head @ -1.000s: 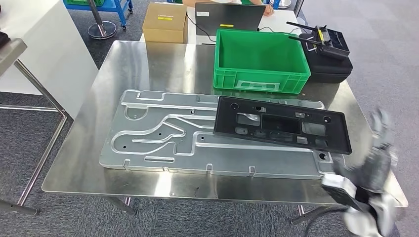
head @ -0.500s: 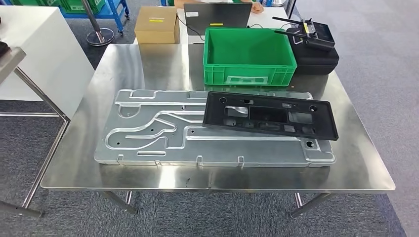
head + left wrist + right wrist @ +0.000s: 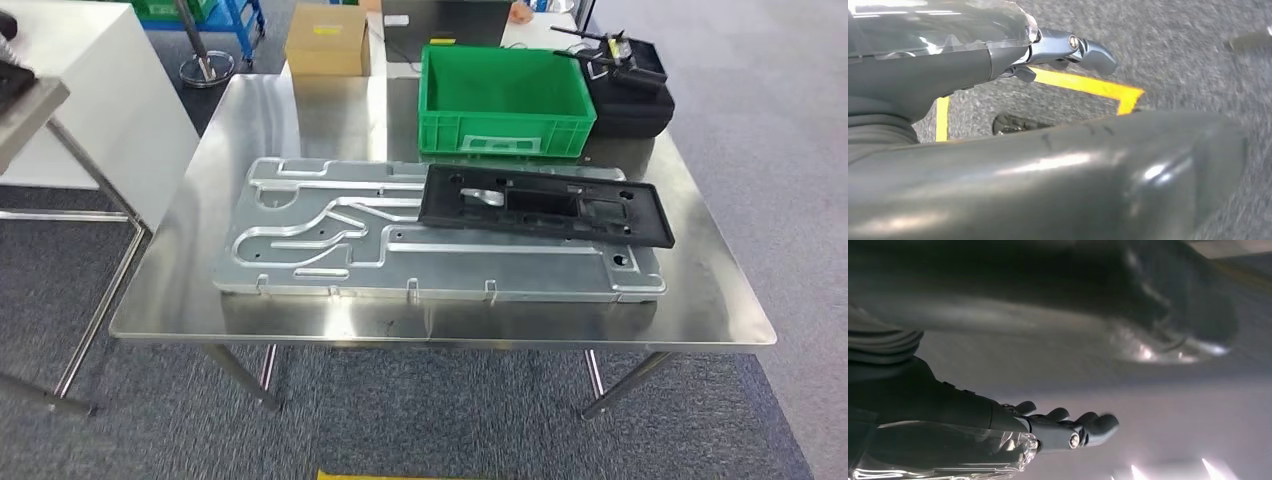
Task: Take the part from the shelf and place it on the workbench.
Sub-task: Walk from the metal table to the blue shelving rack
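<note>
The steel workbench [image 3: 700,290] stands on grey carpet, and everything here is placed from it. Flat on its middle lies a large machined aluminium plate [image 3: 330,240] with routed channels. The black rectangular part [image 3: 545,203], pierced by several cut-outs, rests on the right portion of that plate, its long side running roughly along the plate's length. At the workbench's far edge, behind the part, sits a green plastic crate [image 3: 500,95]. Right of the crate, at the far right corner, is a black case [image 3: 630,100] with a controller on top. Beyond the far edge, toward the left, stands a cardboard box [image 3: 328,40]. The left hand [image 3: 1068,47] hangs above carpet marked with yellow tape [image 3: 1088,86], fingers apart and holding nothing. The right hand [image 3: 1068,427] is likewise empty, fingers extended and loosely spread.
</note>
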You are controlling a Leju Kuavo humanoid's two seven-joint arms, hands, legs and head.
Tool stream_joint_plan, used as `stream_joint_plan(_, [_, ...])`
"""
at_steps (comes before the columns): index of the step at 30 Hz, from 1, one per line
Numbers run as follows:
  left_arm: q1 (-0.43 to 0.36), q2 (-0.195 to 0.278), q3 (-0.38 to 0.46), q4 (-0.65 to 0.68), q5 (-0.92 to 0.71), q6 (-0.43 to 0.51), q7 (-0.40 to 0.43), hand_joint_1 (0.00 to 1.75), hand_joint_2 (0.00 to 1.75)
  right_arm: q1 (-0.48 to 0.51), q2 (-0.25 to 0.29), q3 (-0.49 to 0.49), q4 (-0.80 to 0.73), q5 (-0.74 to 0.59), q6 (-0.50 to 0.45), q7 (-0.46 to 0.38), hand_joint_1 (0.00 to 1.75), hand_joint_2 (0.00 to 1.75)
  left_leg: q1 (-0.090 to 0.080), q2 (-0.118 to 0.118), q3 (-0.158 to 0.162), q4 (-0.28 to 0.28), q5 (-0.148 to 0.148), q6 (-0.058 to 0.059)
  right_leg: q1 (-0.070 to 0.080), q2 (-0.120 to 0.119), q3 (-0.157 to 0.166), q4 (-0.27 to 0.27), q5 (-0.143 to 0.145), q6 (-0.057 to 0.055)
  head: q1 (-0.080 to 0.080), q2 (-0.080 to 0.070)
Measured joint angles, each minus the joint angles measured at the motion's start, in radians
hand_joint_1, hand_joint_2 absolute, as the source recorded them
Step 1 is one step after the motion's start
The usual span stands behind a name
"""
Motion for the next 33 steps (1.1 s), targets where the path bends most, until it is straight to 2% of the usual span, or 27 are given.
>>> stream_joint_plan(2, [0.004,-0.002,0.001,0.0,-0.002,0.002,-0.003,0.0,0.0,-0.029,0.005,-0.003,0.146,0.022,-0.004,0.067,0.0,0.0,-0.001,0.005,-0.027,0.001,0.022,0.004,-0.006,0.0,-0.028,0.116,-0.11,0.012,0.002,0.0])
stream_joint_plan(3, [0.007,-0.003,0.001,0.0,-0.004,0.002,-0.004,0.0,0.0,-0.044,0.007,-0.005,0.21,0.031,-0.001,0.109,0.0,0.0,-0.001,0.008,-0.041,0.003,0.032,0.002,-0.009,-0.001,-0.037,0.177,-0.144,0.017,0.002,0.0])
stream_joint_plan(4, [0.008,-0.004,0.001,0.0,-0.007,0.002,-0.006,0.0,0.0,-0.056,0.008,-0.006,0.265,0.038,0.006,0.152,0.0,0.0,-0.001,0.009,-0.056,0.006,0.042,0.0,-0.013,-0.001,-0.034,0.217,-0.152,0.02,0.002,0.0])
stream_joint_plan(5, [0.009,-0.004,0.001,0.0,-0.009,0.002,-0.007,0.0,0.0,-0.065,0.01,-0.008,0.313,0.043,0.018,0.195,0.0,0.0,0.0,0.01,-0.071,0.011,0.05,-0.003,-0.016,-0.001,-0.015,0.226,-0.138,0.023,0.002,0.0])
stream_joint_plan(6, [0.009,-0.004,0.0,0.0,-0.011,0.001,-0.007,0.0,0.0,-0.073,0.011,-0.01,0.353,0.048,0.034,0.235,0.0,0.0,0.001,0.01,-0.086,0.016,0.058,-0.007,-0.019,-0.001,0.021,0.198,-0.113,0.025,0.002,0.0])
stream_joint_plan(7, [0.009,-0.005,0.0,0.0,-0.013,0.001,-0.008,0.0,0.0,-0.081,0.012,-0.011,0.388,0.052,0.05,0.271,0.0,0.0,0.001,0.01,-0.099,0.024,0.064,-0.012,-0.022,-0.001,0.075,0.137,-0.09,0.025,0.002,0.0])
stream_joint_plan(9, [0.009,-0.005,0.0,0.0,-0.018,-0.001,-0.009,0.0,0.0,-0.098,0.013,-0.014,0.437,0.061,0.081,0.326,0.0,0.0,0.001,0.01,-0.117,0.036,0.073,-0.023,-0.021,0.001,0.177,-0.004,-0.09,0.019,0.001,0.0])
stream_joint_plan(10, [0.008,-0.005,0.0,0.0,-0.021,-0.001,-0.009,0.0,0.0,-0.104,0.014,-0.016,0.457,0.067,0.094,0.348,0.0,0.0,0.0,0.01,-0.121,0.04,0.078,-0.03,-0.018,0.003,0.205,-0.048,-0.099,0.012,0.002,0.0])
stream_joint_plan(11, [0.008,-0.005,0.0,0.0,-0.024,-0.002,-0.01,0.0,0.0,-0.109,0.015,-0.017,0.473,0.075,0.109,0.37,0.0,0.0,0.0,0.009,-0.123,0.04,0.085,-0.037,-0.014,0.005,0.213,-0.067,-0.106,0.004,0.002,0.0])
stream_joint_plan(13, [0.009,-0.005,0.0,0.0,-0.033,-0.005,-0.009,0.0,0.0,-0.116,0.016,-0.019,0.503,0.101,0.157,0.433,0.0,0.0,0.003,0.007,-0.127,0.042,0.093,-0.051,-0.013,0.002,0.2,-0.069,-0.092,-0.016,0.004,0.0])
stream_joint_plan(14, [0.01,-0.005,0.0,0.0,-0.039,-0.007,-0.008,0.0,0.0,-0.119,0.016,-0.019,0.516,0.112,0.185,0.468,0.0,0.0,0.004,0.005,-0.135,0.054,0.076,-0.056,-0.013,0.0,0.191,-0.07,-0.082,-0.027,0.003,0.0])
stream_joint_plan(15, [0.012,-0.005,0.0,0.0,-0.045,-0.01,-0.005,0.0,0.0,-0.122,0.017,-0.019,0.528,0.12,0.213,0.502,0.0,0.0,0.006,0.004,-0.148,0.083,0.04,-0.06,-0.014,-0.002,0.179,-0.072,-0.07,-0.037,0.002,0.0])
stream_joint_plan(16, [0.013,-0.005,-0.001,0.0,-0.051,-0.013,-0.002,0.0,0.0,-0.124,0.018,-0.019,0.537,0.122,0.24,0.531,0.0,0.0,0.008,0.002,-0.164,0.134,-0.014,-0.062,-0.013,-0.004,0.165,-0.073,-0.058,-0.044,0.0,0.0])
stream_joint_plan(17, [0.013,-0.005,-0.002,0.0,-0.056,-0.016,0.001,0.0,0.0,-0.125,0.02,-0.019,0.544,0.123,0.262,0.554,0.0,0.0,0.008,0.002,-0.18,0.198,-0.069,-0.064,-0.01,-0.004,0.149,-0.072,-0.047,-0.049,-0.001,0.0])
stream_joint_plan(18, [0.013,-0.006,-0.003,0.0,-0.06,-0.02,0.005,0.0,0.0,-0.126,0.022,-0.019,0.55,0.123,0.281,0.571,0.0,0.0,0.008,0.002,-0.192,0.264,-0.107,-0.066,-0.007,-0.005,0.134,-0.07,-0.036,-0.051,-0.002,0.0])
stream_joint_plan(19, [0.013,-0.006,-0.004,0.0,-0.063,-0.025,0.008,0.0,0.0,-0.127,0.024,-0.019,0.555,0.124,0.296,0.581,0.0,0.0,0.008,0.002,-0.194,0.313,-0.12,-0.067,-0.005,-0.006,0.118,-0.067,-0.025,-0.051,-0.002,0.0])
stream_joint_plan(20, [0.013,-0.007,-0.005,0.0,-0.066,-0.031,0.012,0.0,0.0,-0.129,0.026,-0.019,0.56,0.125,0.304,0.584,0.0,0.0,0.008,0.002,-0.183,0.331,-0.108,-0.066,-0.002,-0.006,0.101,-0.063,-0.014,-0.051,-0.002,0.0])
stream_joint_plan(21, [0.012,-0.007,-0.008,0.001,-0.069,-0.037,0.017,0.0,0.0,-0.131,0.028,-0.019,0.564,0.128,0.31,0.584,0.0,0.0,0.008,0.002,-0.154,0.314,-0.079,-0.064,-0.001,-0.006,0.084,-0.057,-0.005,-0.05,-0.002,0.0])
stream_joint_plan(22, [0.011,-0.007,-0.01,0.001,-0.071,-0.042,0.022,0.0,0.0,-0.134,0.029,-0.019,0.567,0.13,0.314,0.582,0.0,0.0,0.007,0.002,-0.109,0.265,-0.05,-0.06,0.001,-0.005,0.069,-0.051,0.003,-0.048,-0.002,0.0])
stream_joint_plan(24, [0.006,-0.007,-0.015,0.001,-0.075,-0.051,0.032,0.0,0.0,-0.139,0.032,-0.019,0.571,0.137,0.317,0.572,0.0,0.0,0.004,0.001,0.0,0.113,-0.041,-0.049,0.003,-0.005,0.046,-0.036,0.016,-0.041,-0.002,0.0])
stream_joint_plan(25, [0.003,-0.007,-0.017,0.001,-0.076,-0.054,0.036,0.0,0.0,-0.142,0.033,-0.019,0.572,0.14,0.317,0.563,0.0,0.0,0.001,0.0,0.036,0.057,-0.05,-0.044,0.003,-0.005,0.042,-0.032,0.023,-0.035,-0.001,0.0])
stream_joint_plan(26, [0.0,-0.007,-0.018,0.001,-0.076,-0.055,0.04,0.0,0.0,-0.145,0.034,-0.019,0.573,0.143,0.317,0.554,0.0,0.0,-0.001,0.0,0.055,0.022,-0.06,-0.039,0.003,-0.005,0.039,-0.03,0.031,-0.029,-0.002,0.0])
stream_joint_plan(28, [-0.002,-0.007,-0.02,0.001,-0.076,-0.057,0.045,0.0,0.0,-0.149,0.033,-0.018,0.575,0.146,0.317,0.539,0.0,0.0,-0.002,0.003,0.047,0.013,-0.048,-0.028,0.001,-0.005,0.035,-0.031,0.046,-0.017,-0.005,0.0])
stream_joint_plan(29, [-0.004,-0.008,-0.02,0.001,-0.076,-0.058,0.047,0.0,0.0,-0.15,0.033,-0.018,0.576,0.147,0.317,0.532,0.0,0.0,-0.001,0.005,0.037,0.012,-0.037,-0.02,-0.001,-0.004,0.029,-0.023,0.034,-0.011,-0.006,0.0])
stream_joint_plan(30, [-0.005,-0.008,-0.02,0.001,-0.076,-0.06,0.049,0.0,0.0,-0.151,0.032,-0.018,0.577,0.149,0.317,0.525,0.0,0.0,0.001,0.007,0.025,0.01,-0.024,-0.012,-0.002,-0.002,0.02,-0.002,0.002,-0.005,-0.005,0.0])
stream_joint_plan(32, [-0.006,-0.008,-0.02,0.001,-0.075,-0.064,0.052,0.0,0.0,-0.153,0.032,-0.018,0.579,0.152,0.316,0.512,0.0,0.0,0.001,0.01,-0.006,0.009,0.003,-0.002,-0.006,-0.001,-0.005,0.095,-0.106,0.005,-0.003,0.0])
stream_joint_plan(33, [-0.005,-0.008,-0.02,0.001,-0.075,-0.065,0.052,0.0,0.0,-0.154,0.032,-0.018,0.58,0.153,0.316,0.508,0.0,0.0,0.0,0.011,-0.022,0.011,0.015,-0.002,-0.008,-0.001,-0.016,0.157,-0.149,0.009,-0.002,0.0])
